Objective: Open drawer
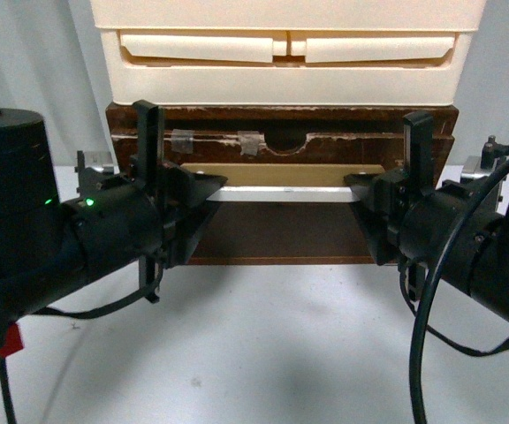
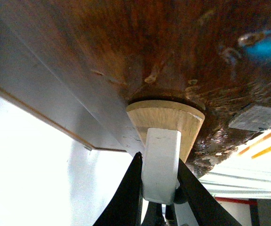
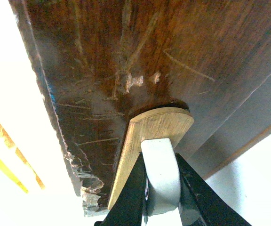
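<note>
Both white bar handle (image 1: 281,193) ends clamped in my left gripper (image 1: 203,190) and right gripper (image 1: 365,187) | drawer (image 1: 281,234) seemingly shut | pull remains.

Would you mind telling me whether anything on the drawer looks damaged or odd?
Yes: the drawer front is worn, with a chipped top edge, scratches, and grey tape bits stuck beside its notch.

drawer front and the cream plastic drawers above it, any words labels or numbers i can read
None readable.
The drawer shows only blank grey tape bits and scratches; the cream plastic drawers are plain.
The wrist views show worn wood, the tan plate and the white handle, with no writing.
</note>
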`<state>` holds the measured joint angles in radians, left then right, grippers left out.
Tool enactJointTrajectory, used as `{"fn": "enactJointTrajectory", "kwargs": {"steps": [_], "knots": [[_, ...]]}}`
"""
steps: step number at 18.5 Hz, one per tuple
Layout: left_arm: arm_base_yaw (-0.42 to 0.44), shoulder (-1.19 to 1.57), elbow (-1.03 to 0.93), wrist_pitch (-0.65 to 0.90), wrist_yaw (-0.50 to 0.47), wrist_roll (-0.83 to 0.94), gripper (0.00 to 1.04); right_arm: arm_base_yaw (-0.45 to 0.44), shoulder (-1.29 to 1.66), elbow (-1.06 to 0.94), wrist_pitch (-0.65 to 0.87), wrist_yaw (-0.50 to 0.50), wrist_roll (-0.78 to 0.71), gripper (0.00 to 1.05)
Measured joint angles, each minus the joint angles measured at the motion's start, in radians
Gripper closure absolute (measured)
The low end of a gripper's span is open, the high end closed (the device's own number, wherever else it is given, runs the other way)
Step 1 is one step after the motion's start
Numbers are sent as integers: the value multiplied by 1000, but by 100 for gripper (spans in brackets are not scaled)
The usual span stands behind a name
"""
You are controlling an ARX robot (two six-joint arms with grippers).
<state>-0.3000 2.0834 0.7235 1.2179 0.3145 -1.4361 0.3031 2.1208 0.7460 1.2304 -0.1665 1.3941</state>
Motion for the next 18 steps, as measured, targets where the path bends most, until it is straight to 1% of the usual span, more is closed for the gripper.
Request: {"fn": "enactJointTrajectory", "kwargs": {"steps": [3, 7, 8, 9, 10, 11, 12, 14, 15, 16, 17, 18], "knots": [[-14, -80, -164, 52, 17, 1, 91, 47, -63, -150, 75, 22, 2, 90], [-27, -196, -369, 77, 9, 4, 92, 126, -144, -307, 91, 35, 7, 91], [-33, -214, -397, 81, 0, 4, 92, 137, -149, -319, 92, 36, -20, 83], [-38, -237, -423, 80, -2, 31, 84, 148, -157, -334, 84, 40, -57, 72], [-38, -292, -499, 79, 33, 72, 73, 149, -167, -338, 68, 51, -87, 63], [-37, -335, -557, 60, 47, 104, 64, 150, -201, -345, 8, 69, -126, 51], [-21, -385, -580, 45, 65, 140, 53, 163, -228, -353, -5, 62, -161, 40], [42, -586, -597, -90, 63, 244, 34, 174, -231, -357, -11, 50, -190, 20], [50, -636, -604, -90, 42, 286, 25, 175, -222, -359, 6, 91, -225, 14], [-6, -571, -632, 56, -169, 461, 34, 190, -172, -386, 80, 301, -405, 24], [-18, -547, -676, 53, -341, 680, 45, 187, -195, -437, 111, 433, -599, 34], [23, -586, -717, 32, -500, 892, 55, 140, -274, -496, 71, 531, -834, 44]]}}
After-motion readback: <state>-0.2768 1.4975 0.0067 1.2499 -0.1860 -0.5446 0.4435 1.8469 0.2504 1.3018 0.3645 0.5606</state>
